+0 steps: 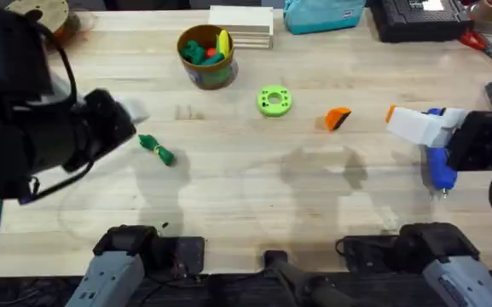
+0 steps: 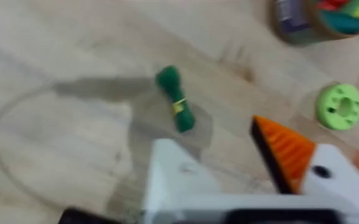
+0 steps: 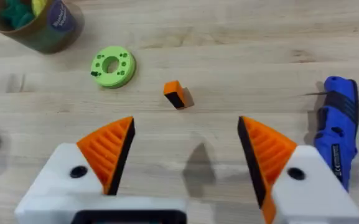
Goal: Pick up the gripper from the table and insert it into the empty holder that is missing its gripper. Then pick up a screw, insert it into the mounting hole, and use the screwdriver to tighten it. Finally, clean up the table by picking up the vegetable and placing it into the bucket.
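Right of centre, the gripper (image 1: 338,118) lies untouched; the right gripper (image 3: 185,158), spread open, probably must descend on it first.

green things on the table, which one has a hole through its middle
The flat bright green disc, between the bucket and the orange gripper. The slim leafy vegetable has none.
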Robot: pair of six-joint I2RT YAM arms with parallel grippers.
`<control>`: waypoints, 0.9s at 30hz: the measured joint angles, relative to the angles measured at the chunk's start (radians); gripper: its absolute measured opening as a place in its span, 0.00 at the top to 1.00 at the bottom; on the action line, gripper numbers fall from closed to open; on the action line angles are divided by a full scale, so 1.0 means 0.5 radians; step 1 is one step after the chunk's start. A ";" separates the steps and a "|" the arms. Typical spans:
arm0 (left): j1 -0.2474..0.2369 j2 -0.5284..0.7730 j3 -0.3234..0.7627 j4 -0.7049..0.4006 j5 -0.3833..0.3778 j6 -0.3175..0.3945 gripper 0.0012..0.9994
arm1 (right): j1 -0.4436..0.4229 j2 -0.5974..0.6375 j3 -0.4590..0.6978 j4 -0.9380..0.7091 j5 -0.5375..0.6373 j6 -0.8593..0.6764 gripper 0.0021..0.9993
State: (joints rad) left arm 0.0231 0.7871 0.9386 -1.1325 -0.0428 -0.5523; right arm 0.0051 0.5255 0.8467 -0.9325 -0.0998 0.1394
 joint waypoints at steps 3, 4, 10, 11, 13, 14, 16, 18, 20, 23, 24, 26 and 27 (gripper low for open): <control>0.000 -0.007 0.000 0.174 0.224 0.251 0.14 | 0.000 0.000 0.000 -0.001 0.000 0.000 0.01; 0.000 -0.009 0.000 0.219 0.306 0.327 0.05 | 0.000 0.000 0.000 -0.002 0.000 0.000 0.01; -0.019 -0.010 0.000 0.606 0.877 0.796 0.01 | 0.000 0.000 0.000 -0.031 0.000 0.000 0.01; -0.038 -0.010 0.000 0.701 0.961 0.849 0.01 | 0.000 0.000 0.000 -0.047 0.000 0.000 0.01; -0.074 -0.010 0.000 0.836 1.067 0.914 0.01 | 0.000 0.000 0.000 -0.087 0.000 0.000 0.01; -0.089 -0.010 0.000 0.879 1.110 0.940 0.01 | 0.000 0.000 0.000 -0.107 0.000 0.000 0.01; -0.104 -0.010 0.000 0.904 1.175 0.968 0.01 | 0.000 0.001 0.000 -0.148 0.000 0.000 0.01; -0.103 -0.010 0.000 0.820 1.230 0.974 0.01 | 0.000 0.000 -0.001 -0.244 0.000 0.000 0.01; -0.103 -0.009 0.000 0.792 1.238 0.980 0.01 | 0.000 0.000 0.000 -0.288 0.000 0.000 0.01; -0.111 -0.005 -0.005 0.817 1.256 1.036 0.01 | 0.000 0.000 -0.001 -0.364 0.000 0.000 0.01; -0.121 -0.004 -0.011 0.844 1.265 1.064 0.01 | 0.000 0.001 0.000 -0.383 0.000 0.000 0.01; -0.169 0.008 -0.057 0.977 1.291 1.116 0.01 | 0.000 0.000 0.000 -0.426 0.000 0.000 0.01; -0.204 0.008 -0.096 1.069 1.298 1.138 0.01 | 0.000 0.000 0.000 -0.447 0.000 0.000 0.01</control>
State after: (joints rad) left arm -0.0790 0.7910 0.8906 -0.5977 0.6061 0.0166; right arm 0.0051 0.5255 0.8467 -1.1560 -0.0998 0.1394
